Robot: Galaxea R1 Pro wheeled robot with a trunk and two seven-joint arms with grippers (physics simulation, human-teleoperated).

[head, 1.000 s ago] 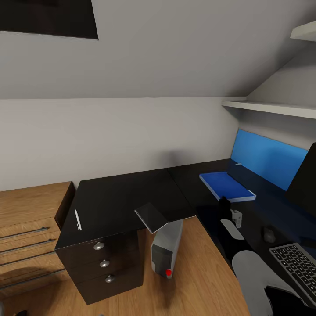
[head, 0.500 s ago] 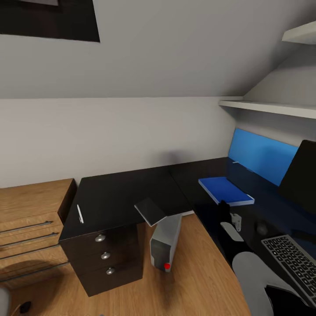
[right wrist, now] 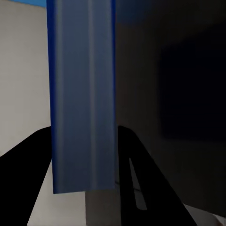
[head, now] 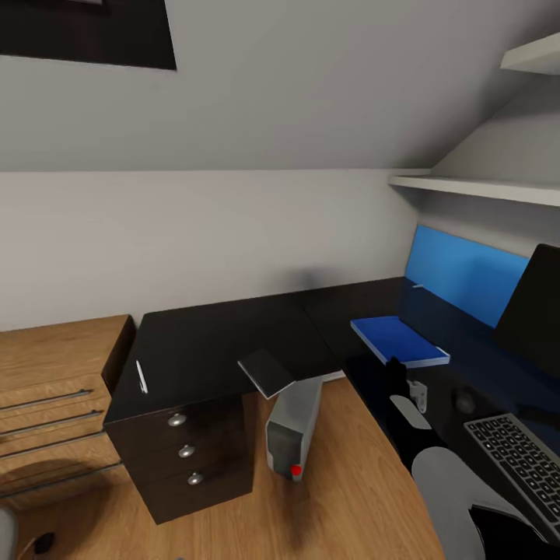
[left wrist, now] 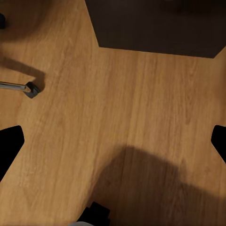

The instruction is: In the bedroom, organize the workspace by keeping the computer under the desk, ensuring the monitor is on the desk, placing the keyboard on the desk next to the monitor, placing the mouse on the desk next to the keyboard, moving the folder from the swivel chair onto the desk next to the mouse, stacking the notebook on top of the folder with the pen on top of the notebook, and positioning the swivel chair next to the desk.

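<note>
My right gripper point(head: 397, 367) is shut on the near edge of the bright blue folder point(head: 399, 341), which it holds flat low over the black desk point(head: 210, 342). In the right wrist view the folder's pale edge point(right wrist: 82, 94) fills the gap between the fingers point(right wrist: 141, 179). The mouse point(head: 465, 401) and keyboard point(head: 517, 463) lie to the right, below the monitor point(head: 537, 311). The notebook point(head: 267, 372) overhangs the desk's front edge above the computer point(head: 294, 432). The pen point(head: 141, 377) lies at the desk's left end. My left gripper point(left wrist: 115, 141) hangs open over the floor.
A light wooden drawer chest point(head: 54, 389) stands left of the desk's drawer unit point(head: 183, 459). A swivel chair leg with a caster point(left wrist: 21, 86) lies on the wood floor point(left wrist: 117, 117). A blue wall panel point(head: 467, 276) and a white shelf point(head: 474, 189) sit above the desk's right wing.
The whole view has shifted, so the camera moved. Against the desk, the folder and my right gripper have come nearer to the mouse.
</note>
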